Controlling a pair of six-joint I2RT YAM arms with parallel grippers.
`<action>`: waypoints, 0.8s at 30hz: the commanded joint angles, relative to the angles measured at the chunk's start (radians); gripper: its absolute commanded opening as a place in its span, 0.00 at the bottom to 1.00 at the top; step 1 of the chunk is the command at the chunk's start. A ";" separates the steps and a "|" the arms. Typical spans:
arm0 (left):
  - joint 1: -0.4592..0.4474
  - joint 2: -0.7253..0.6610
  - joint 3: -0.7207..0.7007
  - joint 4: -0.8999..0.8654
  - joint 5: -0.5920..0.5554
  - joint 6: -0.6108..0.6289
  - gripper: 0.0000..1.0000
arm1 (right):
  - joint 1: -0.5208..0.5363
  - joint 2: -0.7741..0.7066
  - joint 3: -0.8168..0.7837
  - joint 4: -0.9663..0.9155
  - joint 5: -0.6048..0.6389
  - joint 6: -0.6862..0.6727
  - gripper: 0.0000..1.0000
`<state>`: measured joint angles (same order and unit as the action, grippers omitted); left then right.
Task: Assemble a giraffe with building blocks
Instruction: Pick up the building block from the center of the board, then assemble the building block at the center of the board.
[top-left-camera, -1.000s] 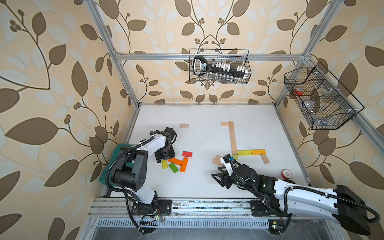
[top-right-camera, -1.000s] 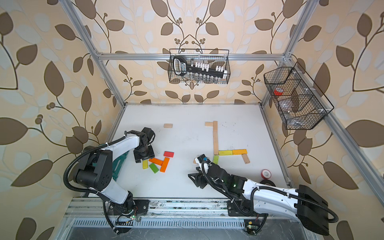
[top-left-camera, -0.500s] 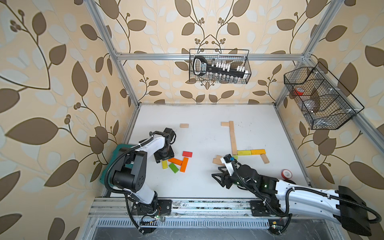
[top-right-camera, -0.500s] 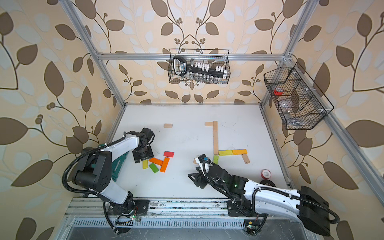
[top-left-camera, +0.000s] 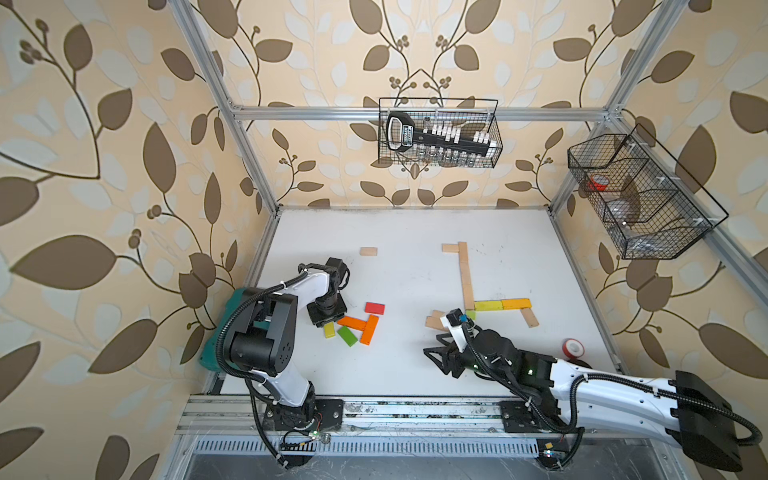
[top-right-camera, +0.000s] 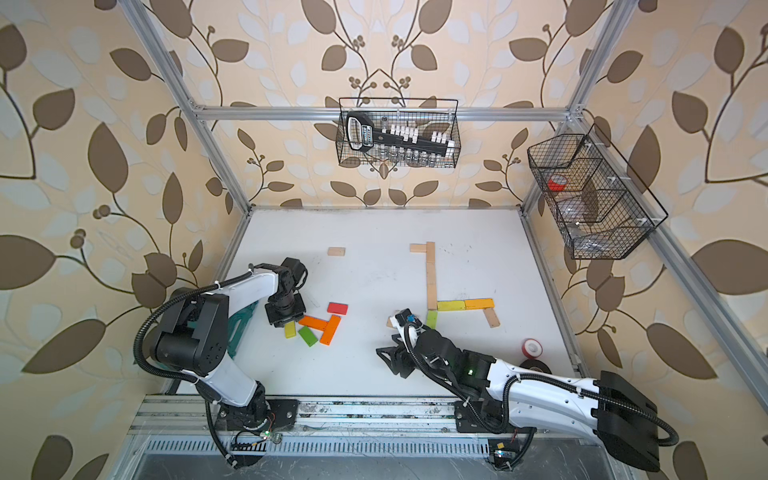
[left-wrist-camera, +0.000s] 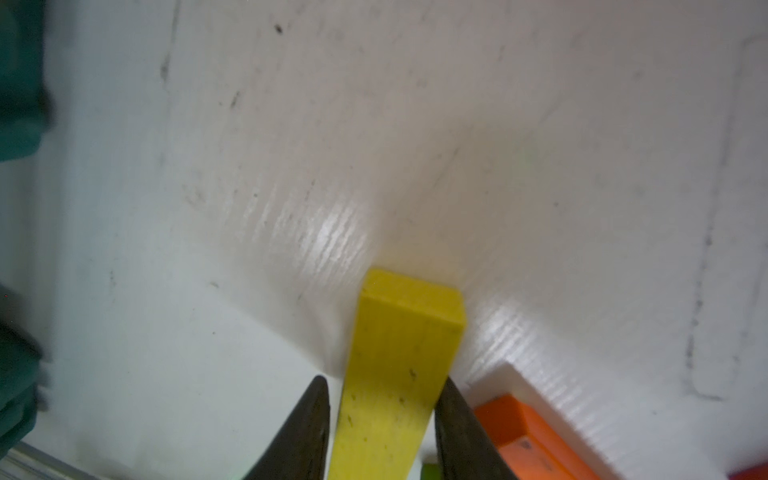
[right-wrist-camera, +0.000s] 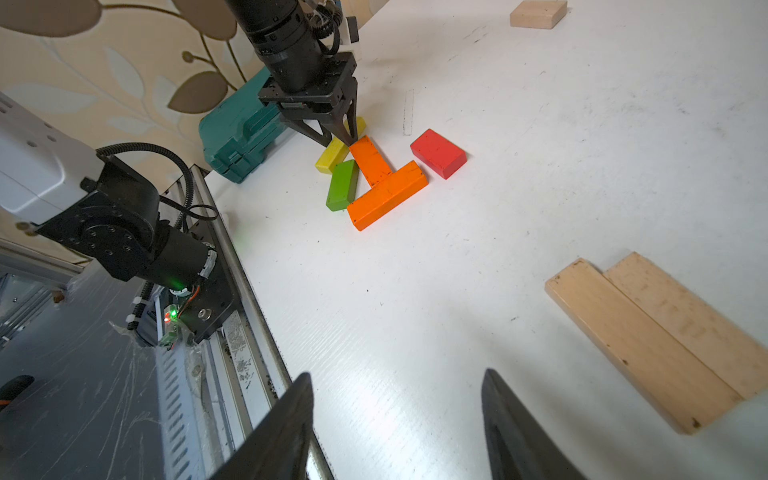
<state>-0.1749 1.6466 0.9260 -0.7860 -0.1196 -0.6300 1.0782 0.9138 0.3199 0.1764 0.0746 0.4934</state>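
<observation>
My left gripper (left-wrist-camera: 382, 380) points straight down at the pile of coloured building blocks and is closing on the yellow block (left-wrist-camera: 399, 353), which lies on the table. In both top views it stands at the pile's left end (top-left-camera: 328, 320). Beside it lie two orange blocks (top-left-camera: 370, 328), a green one (top-left-camera: 347, 336) and a red one (top-left-camera: 374, 308). On the right lies a flat figure: a pale plank column (top-left-camera: 465, 274) and a yellow-orange row (top-left-camera: 503, 304). My right gripper (right-wrist-camera: 397, 374) hovers open and empty near two pale planks (right-wrist-camera: 648, 332).
A dark green case (top-left-camera: 216, 332) sits at the table's left edge behind the left arm. A lone pale block (top-left-camera: 368, 251) lies farther back. A red tape roll (top-left-camera: 572, 347) sits at the right. Wire baskets (top-left-camera: 438, 133) (top-left-camera: 636, 195) hang on the walls.
The left gripper's jaws have closed in on the yellow block. The right arm has stayed where it was.
</observation>
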 joint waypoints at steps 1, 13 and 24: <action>0.003 0.026 -0.021 -0.020 0.019 -0.004 0.34 | 0.006 -0.009 -0.002 -0.003 0.001 -0.008 0.61; -0.089 -0.052 0.368 -0.235 -0.020 0.120 0.17 | 0.006 -0.036 0.027 -0.048 0.014 -0.024 0.60; -0.269 0.524 1.076 -0.364 0.058 0.264 0.17 | 0.004 -0.102 0.033 -0.137 0.068 -0.025 0.60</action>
<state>-0.4404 2.0537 1.8996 -1.0397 -0.0856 -0.4316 1.0782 0.8284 0.3237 0.0853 0.1112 0.4778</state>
